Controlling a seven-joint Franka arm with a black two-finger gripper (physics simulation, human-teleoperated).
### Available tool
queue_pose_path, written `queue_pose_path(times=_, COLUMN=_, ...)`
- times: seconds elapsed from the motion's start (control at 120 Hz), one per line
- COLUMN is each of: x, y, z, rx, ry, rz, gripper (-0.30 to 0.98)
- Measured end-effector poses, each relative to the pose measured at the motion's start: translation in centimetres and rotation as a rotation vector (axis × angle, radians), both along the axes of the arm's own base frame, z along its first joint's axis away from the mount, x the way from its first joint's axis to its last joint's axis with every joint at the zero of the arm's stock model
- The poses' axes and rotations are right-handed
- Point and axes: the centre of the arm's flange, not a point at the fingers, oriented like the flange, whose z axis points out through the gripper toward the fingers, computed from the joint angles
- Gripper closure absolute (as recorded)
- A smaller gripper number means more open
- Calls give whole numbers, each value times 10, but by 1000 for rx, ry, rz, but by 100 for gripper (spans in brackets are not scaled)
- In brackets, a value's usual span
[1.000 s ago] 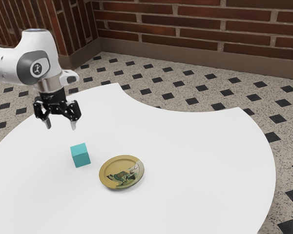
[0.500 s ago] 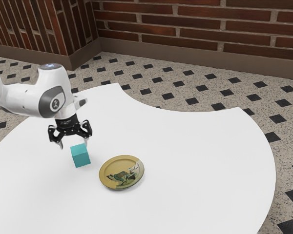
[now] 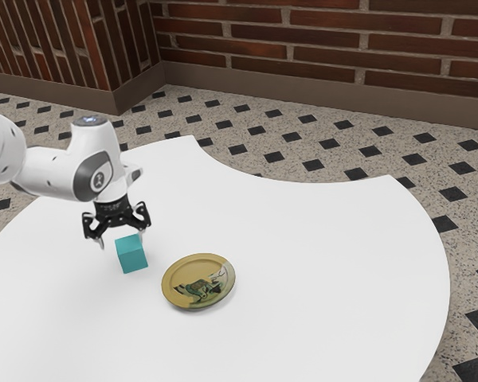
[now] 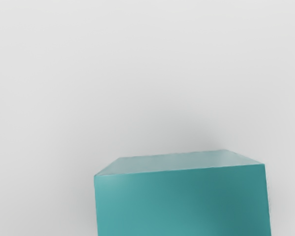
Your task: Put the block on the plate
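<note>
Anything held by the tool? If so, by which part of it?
Nothing is held. The tool is open at the teal block, with a gap visible between the block and one fingertip. The block rests on the table.

Exterior view: we lose the arm [image 3: 52, 173] past the exterior view's left edge, the table [image 3: 327, 263] past the lower one. Plate [image 3: 178, 275] picture, arm emblem: too small for us. Wrist view: block [image 4: 182, 201] cut off by the lower edge.
</note>
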Motion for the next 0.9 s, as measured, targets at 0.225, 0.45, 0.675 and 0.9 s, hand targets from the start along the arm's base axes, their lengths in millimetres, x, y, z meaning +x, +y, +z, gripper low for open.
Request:
queue_pose_path(times=0.225, x=6, y=-4, z=-4, rx=-10, ry=-6, rz=27, gripper=0)
queue_pose_path(times=0.45, x=8, y=-7, z=-12, rx=-33, ry=-2, rz=60, gripper=0)
queue_pose_path(times=0.675, x=7, y=-10, z=-30, rx=-52, ry=23, rz=90, gripper=0)
queue_pose_path(times=0.9, x=7, y=-8, z=-34, rx=-54, ry=24, rz=104, gripper=0)
